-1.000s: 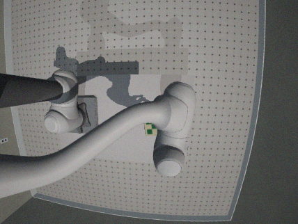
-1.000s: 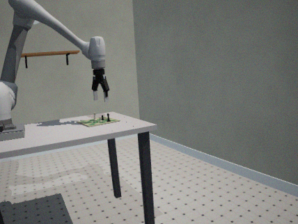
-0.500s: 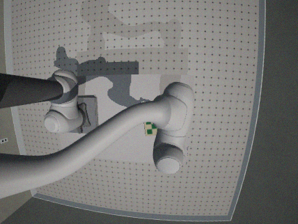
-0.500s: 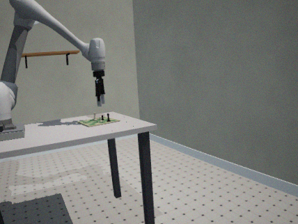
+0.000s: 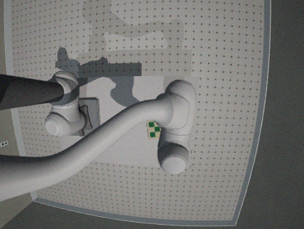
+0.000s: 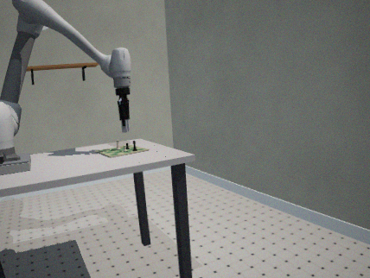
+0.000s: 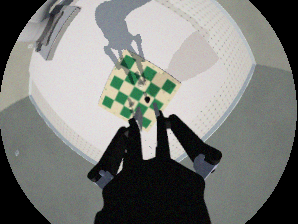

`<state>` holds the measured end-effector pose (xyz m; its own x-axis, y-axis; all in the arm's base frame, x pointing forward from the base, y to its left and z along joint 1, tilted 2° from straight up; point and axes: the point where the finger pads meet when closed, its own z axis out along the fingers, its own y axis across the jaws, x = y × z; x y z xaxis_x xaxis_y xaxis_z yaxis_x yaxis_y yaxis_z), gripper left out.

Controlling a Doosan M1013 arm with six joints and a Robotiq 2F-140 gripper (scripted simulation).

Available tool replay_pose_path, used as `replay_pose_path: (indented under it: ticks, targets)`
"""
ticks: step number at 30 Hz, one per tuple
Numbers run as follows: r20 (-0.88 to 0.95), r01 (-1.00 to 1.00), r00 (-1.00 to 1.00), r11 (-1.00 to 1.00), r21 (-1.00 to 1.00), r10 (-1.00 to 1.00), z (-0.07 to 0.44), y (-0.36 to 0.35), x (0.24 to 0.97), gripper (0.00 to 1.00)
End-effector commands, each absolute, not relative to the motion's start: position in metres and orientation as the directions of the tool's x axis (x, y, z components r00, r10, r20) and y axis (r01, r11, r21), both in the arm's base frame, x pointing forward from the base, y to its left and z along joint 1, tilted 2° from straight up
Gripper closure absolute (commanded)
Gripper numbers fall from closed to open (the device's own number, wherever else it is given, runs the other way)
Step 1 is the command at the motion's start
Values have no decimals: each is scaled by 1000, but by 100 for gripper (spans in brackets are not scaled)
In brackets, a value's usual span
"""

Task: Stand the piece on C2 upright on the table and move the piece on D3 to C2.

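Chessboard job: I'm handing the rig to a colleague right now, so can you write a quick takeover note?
Pincer: narrowed almost shut, holding nothing, hanging high above the board.
Board: lies on the table near its far edge. The exterior view shows one pale piece and two dark pieces upright on it. The squares cannot be read at this size, and the top view is mostly blocked by the arm.
Done: nothing visible; no piece stands off the board.
Left: both moves, C2 piece onto the table upright, then D3 piece to C2.
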<state>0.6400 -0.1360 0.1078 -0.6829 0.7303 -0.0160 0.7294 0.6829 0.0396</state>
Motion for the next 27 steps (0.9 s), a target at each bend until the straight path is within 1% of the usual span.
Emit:
replay_pose_path:
  ticks: [1,27]
  targets:
    - [-16,729,-683,683,40,730,108,-136,640,80]
    - [-16,730,-683,683,40,731,104,-136,640,80]
